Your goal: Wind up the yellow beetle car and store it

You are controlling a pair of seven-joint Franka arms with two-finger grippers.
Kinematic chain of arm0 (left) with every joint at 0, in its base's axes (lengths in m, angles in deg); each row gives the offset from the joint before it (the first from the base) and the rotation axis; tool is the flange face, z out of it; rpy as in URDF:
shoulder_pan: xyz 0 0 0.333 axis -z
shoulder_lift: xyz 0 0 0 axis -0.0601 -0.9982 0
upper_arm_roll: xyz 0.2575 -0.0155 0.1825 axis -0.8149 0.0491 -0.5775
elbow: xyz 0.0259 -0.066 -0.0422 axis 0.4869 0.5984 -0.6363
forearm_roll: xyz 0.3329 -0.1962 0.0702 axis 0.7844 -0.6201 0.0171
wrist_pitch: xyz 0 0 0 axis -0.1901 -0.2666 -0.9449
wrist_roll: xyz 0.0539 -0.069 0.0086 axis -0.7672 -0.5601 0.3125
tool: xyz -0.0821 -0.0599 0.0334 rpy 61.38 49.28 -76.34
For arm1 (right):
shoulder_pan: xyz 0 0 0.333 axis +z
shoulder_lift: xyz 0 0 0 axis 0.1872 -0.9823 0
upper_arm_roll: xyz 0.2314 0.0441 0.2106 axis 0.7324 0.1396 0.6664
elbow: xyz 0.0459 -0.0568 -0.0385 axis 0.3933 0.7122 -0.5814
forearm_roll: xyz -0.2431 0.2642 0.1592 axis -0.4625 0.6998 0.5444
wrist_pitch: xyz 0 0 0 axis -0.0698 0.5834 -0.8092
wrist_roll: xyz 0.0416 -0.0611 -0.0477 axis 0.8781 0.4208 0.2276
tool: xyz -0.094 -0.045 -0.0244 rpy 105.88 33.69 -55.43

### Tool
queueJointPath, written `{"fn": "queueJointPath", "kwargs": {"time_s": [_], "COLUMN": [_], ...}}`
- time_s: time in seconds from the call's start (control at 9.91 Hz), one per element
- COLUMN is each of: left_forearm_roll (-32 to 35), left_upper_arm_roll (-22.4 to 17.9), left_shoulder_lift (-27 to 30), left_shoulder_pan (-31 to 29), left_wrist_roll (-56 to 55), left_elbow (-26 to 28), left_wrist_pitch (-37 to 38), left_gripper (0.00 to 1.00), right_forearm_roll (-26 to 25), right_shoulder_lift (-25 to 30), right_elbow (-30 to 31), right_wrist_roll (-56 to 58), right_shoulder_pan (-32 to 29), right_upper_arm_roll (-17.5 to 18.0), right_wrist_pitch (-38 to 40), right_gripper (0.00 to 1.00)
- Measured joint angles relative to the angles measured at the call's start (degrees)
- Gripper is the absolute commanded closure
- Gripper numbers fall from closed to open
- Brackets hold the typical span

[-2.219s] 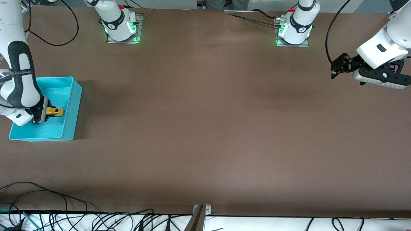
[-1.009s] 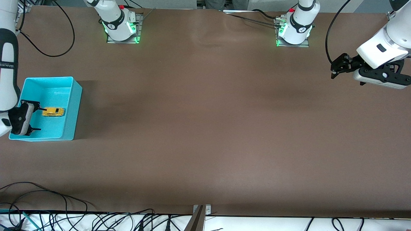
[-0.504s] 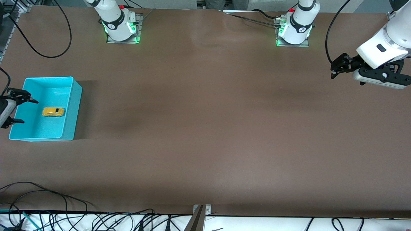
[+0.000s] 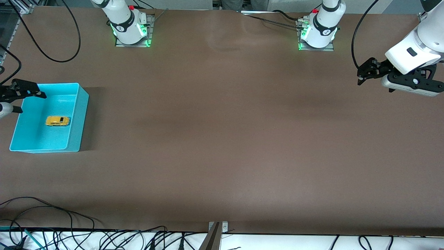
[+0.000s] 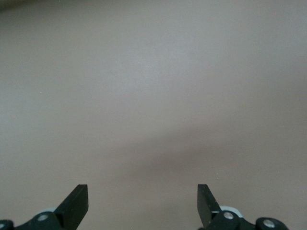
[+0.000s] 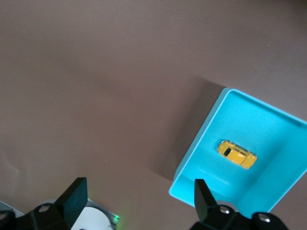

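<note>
Jaws of the right gripper [image 4: 17, 100] are gaping wide and holding nothing, hanging over the turquoise bin's [image 4: 78, 118] corner. Inside it, the yellow beetle car [image 4: 57, 121] is lying. Over bare desk [image 4: 222, 139], the left gripper [image 4: 362, 74] is waiting, jaws spread empty.

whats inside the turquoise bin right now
Only the yellow beetle car lies on the floor of the turquoise bin; the rest of the floor is bare. Nothing covers it. The right gripper hangs open over its edge.
</note>
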Motion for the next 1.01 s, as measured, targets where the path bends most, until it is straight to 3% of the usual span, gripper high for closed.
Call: {"fn": "queueJointPath", "kwargs": {"time_s": [0.4,0.81,0.91,1.01], "left_forearm_roll": [0.00,0.00,0.00,0.00], "left_upper_arm_roll": [0.00,0.00,0.00,0.00], "left_shoulder_lift": [0.00,0.00,0.00,0.00], "left_shoulder_pan": [0.00,0.01,0.01,0.01], "left_wrist_roll": [0.00,0.00,0.00,0.00], "left_elbow": [0.00,0.00,0.00,0.00], "left_wrist_pitch": [0.01,0.01,0.01,0.01], "left_gripper": [0.00,0.00,0.00,0.00], "right_forearm_roll": [-1.84,-8.85,-10.41,-13.06], "right_shoulder_lift": [3.04,7.39,9.19,11.72], "right_elbow": [-2.38,4.50,7.16,10.08], "right_wrist_roll": [-18.34,-20.17,-21.49,-24.10], "right_shoulder_pan": [4.42,6.27,6.39,4.16], "right_upper_arm_roll": [0.24,0.44,1.91,6.78], "right_wrist_pitch": [6.02,1.34,-0.65,-1.99], "right_gripper": [0.02,0.00,0.00,0.00]}}
